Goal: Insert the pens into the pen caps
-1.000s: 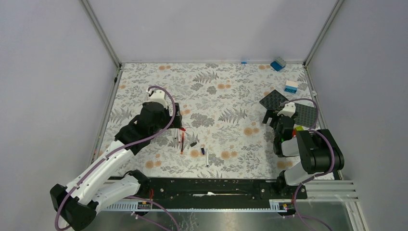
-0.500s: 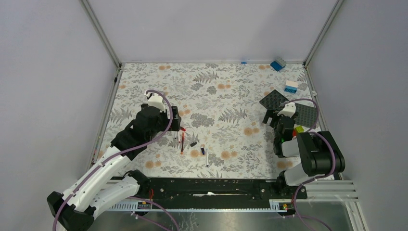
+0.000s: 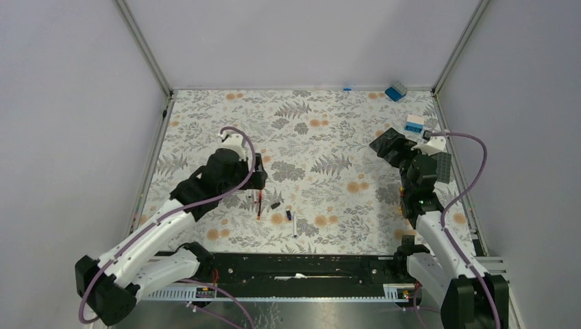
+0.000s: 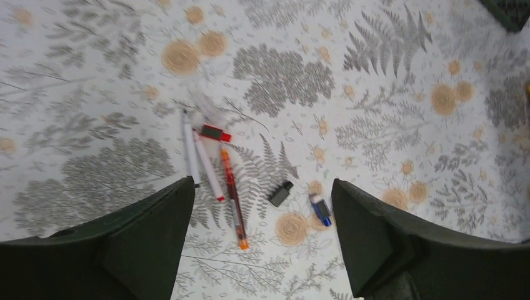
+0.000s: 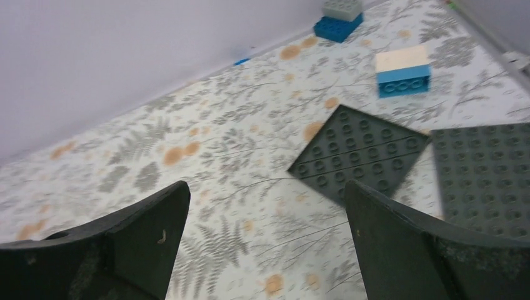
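I see a white table cover (image 4: 375, 75) patterned with grey ferns and orange blooms. Left of the orange-red pen (image 4: 232, 200) lie white pens (image 4: 189, 150); right of it, a black cap (image 4: 280, 193) and a blue cap (image 4: 321, 210).

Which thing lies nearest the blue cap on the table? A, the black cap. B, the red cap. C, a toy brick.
A: the left wrist view shows the black cap right beside the blue cap, while the red cap lies farther off, at the far ends of the pens.
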You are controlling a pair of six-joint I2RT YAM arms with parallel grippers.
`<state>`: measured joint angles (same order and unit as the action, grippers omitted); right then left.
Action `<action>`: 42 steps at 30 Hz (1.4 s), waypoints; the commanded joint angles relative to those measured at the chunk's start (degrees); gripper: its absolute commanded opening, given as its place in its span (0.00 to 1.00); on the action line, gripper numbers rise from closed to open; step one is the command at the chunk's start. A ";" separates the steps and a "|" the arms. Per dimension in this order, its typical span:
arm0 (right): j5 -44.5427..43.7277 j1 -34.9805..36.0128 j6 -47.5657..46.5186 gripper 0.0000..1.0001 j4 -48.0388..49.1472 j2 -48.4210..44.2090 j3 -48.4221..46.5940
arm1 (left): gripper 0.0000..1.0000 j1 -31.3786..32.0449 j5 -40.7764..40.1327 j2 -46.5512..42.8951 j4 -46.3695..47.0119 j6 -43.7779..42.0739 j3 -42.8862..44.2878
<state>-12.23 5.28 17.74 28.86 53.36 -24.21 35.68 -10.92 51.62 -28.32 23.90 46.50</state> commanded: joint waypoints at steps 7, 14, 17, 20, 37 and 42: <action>12.05 0.63 14.80 1.00 -33.60 -3.38 -9.08 | 0.79 15.92 -3.57 14.28 -6.33 18.28 6.63; 4.08 5.46 15.90 1.00 -45.11 -2.27 -13.01 | 0.74 21.07 -5.08 22.26 -8.24 23.87 9.03; 1.21 8.75 16.22 1.00 -47.62 -0.28 -14.63 | 0.71 22.07 -4.57 24.75 -8.33 26.59 9.84; 0.57 11.80 16.05 1.00 -48.13 2.22 -15.10 | 0.68 24.10 -3.89 26.93 -8.80 28.94 10.92; 2.03 13.76 14.08 1.00 -45.89 4.91 -13.76 | 0.50 29.67 -4.48 40.72 -10.14 34.91 14.45; 2.26 13.77 13.86 1.00 -45.35 4.73 -12.92 | 0.46 29.62 -5.37 42.89 -7.95 35.60 13.93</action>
<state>-9.45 18.50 32.73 -17.52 58.33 -36.91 65.08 -14.20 93.25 -38.83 58.08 58.17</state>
